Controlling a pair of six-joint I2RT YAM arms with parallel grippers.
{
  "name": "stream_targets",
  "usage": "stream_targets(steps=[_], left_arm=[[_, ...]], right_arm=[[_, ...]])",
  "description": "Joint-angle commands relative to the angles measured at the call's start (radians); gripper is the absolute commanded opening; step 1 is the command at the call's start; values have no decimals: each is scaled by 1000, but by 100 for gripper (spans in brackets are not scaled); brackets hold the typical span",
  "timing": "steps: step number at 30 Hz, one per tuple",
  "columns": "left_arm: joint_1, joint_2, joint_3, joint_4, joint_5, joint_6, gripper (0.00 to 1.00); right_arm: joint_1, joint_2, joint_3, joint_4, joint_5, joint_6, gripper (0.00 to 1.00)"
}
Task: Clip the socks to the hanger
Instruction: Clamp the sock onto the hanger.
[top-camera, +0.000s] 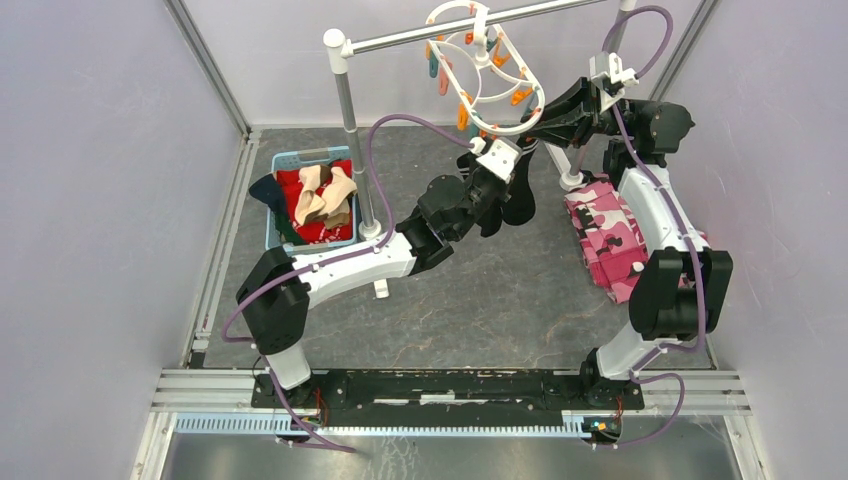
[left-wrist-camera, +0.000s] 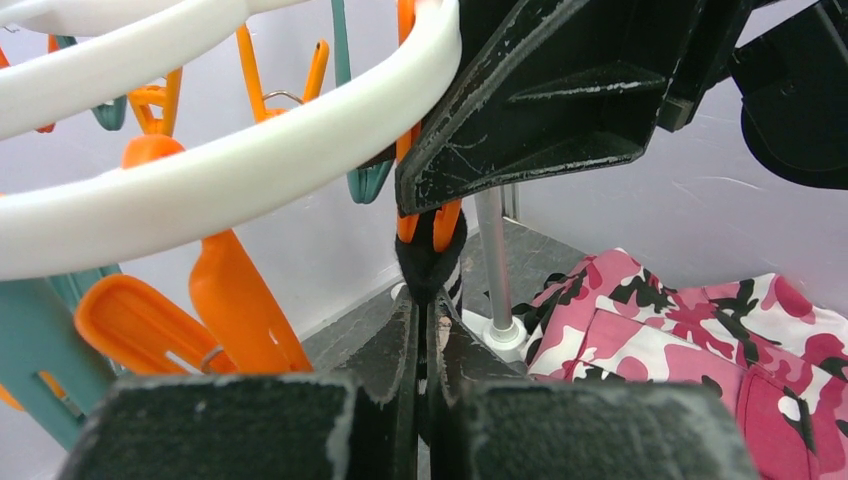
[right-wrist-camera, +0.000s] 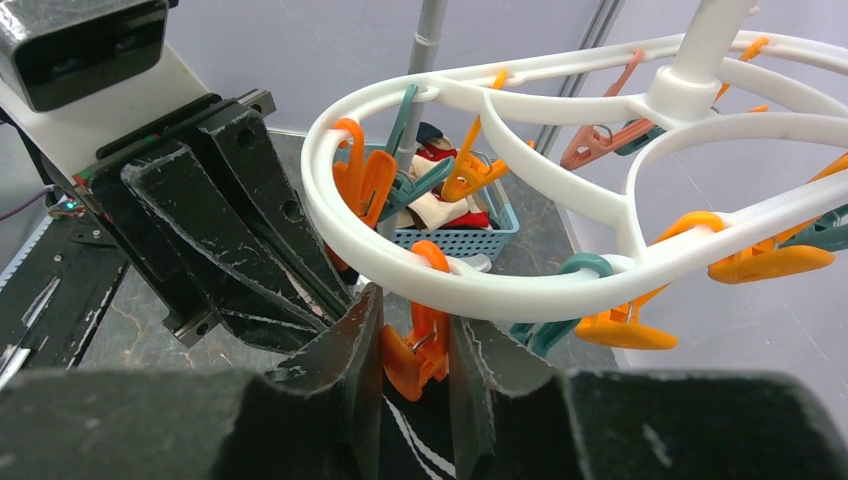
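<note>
The white oval hanger (top-camera: 485, 62) hangs tilted from the metal rail, with orange and teal clothespins on it. My left gripper (top-camera: 507, 165) is shut on a dark sock with white stripes (top-camera: 517, 198) and holds it up under the hanger's lower rim. In the left wrist view the sock's top edge (left-wrist-camera: 428, 262) sits between the tips of an orange clothespin (left-wrist-camera: 424, 226), just above my shut left gripper (left-wrist-camera: 428, 300). My right gripper (right-wrist-camera: 415, 312) is closed on that orange clothespin (right-wrist-camera: 420, 350), pressing its handles, and it also shows in the top view (top-camera: 541, 124). More socks, red, beige and dark, lie in the basket (top-camera: 318, 195).
The blue basket (top-camera: 270, 222) stands at the left by the rack's upright pole (top-camera: 355, 140). The pink camouflage cloth (top-camera: 610, 235) lies at the right beside the rack's other foot (left-wrist-camera: 503, 335). The two grippers are close together under the hanger rim (right-wrist-camera: 480, 290).
</note>
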Motion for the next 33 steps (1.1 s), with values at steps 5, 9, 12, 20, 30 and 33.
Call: stream_targets(steps=[5, 9, 12, 20, 30, 33], left_arm=[[-6, -43, -2, 9, 0, 91, 2], [-7, -35, 7, 8, -8, 141, 2], [-8, -28, 12, 5, -11, 197, 2], [-8, -17, 4, 23, -37, 291, 2], [-8, -19, 4, 43, -12, 300, 2], [-9, -21, 8, 44, -22, 282, 2]], right_arm=[[9, 4, 1, 108, -29, 65, 4], [13, 5, -4, 123, -31, 77, 4], [14, 7, -3, 143, -33, 95, 4], [16, 10, -3, 171, -36, 120, 4], [18, 29, 0, 252, -39, 190, 4], [21, 33, 0, 276, -42, 211, 4]])
